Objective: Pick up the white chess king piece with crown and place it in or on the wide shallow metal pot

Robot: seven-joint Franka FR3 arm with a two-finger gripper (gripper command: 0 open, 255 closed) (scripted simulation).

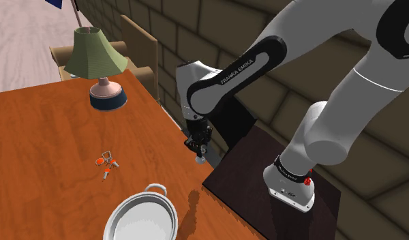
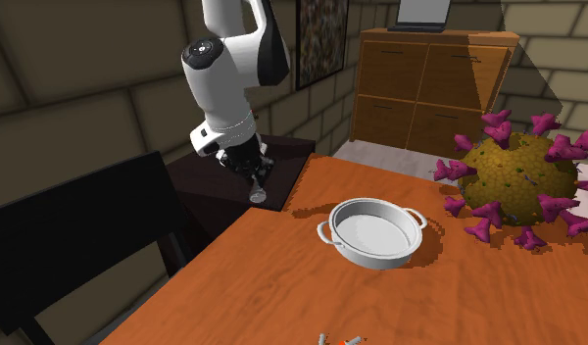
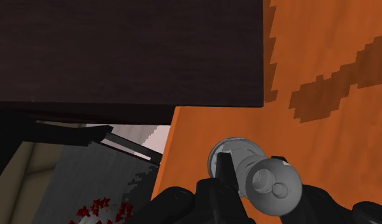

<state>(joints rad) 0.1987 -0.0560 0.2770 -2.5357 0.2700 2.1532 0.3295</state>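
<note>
Chess king (image 3: 260,179) is clamped between my fingers (image 3: 225,173), in the air by the counter (image 1: 46,157) edge, beside the stand (image 1: 264,170). The pot (image 2: 375,253) is well apart. Plan: carry it upright and high over the rim, centre it, lower it, then release.

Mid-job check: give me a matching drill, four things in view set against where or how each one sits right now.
Things:
1. white chess king piece
2. wide shallow metal pot
3. table lamp with green shade
4. olive-brown ball with purple spikes

Places or states:
A. standing empty on the orange table
B. upright near the table's far corner in the shoulder view
C. clasped in the black gripper, off the tabletop
D. to the pot's right in the second exterior view

Pairs: 1-C, 2-A, 3-B, 4-D.
</note>
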